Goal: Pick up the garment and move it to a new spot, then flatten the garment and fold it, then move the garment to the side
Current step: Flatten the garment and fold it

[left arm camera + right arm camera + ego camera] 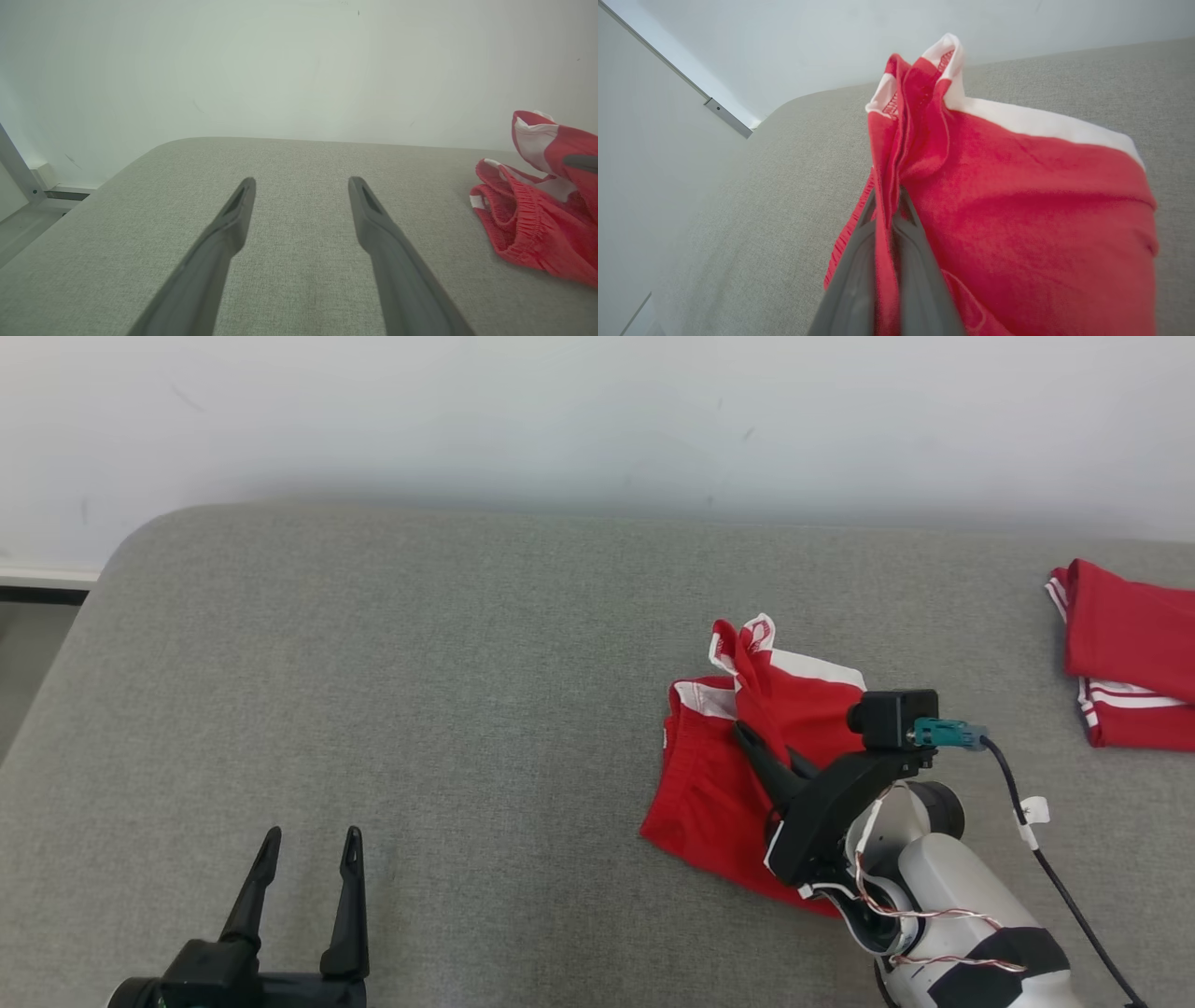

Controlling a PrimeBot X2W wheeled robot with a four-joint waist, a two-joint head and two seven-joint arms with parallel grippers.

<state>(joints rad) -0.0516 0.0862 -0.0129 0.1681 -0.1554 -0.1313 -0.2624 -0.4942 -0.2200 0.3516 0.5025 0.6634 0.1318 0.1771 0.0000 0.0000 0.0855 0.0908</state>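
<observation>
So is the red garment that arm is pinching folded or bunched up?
Folded. The red garment lies partly folded on the grey surface, one ridge pinched in the right gripper, white trim sticking up.

Partly folded red shorts (700, 793), white-trimmed, elastic waistband, lie on grey upholstered surface (467, 709), right of centre. Bunched fold at middle stands up in peak, white hem topmost, pinched between closed fingers of right gripper (887, 198); remaining cloth rests flat.
</observation>
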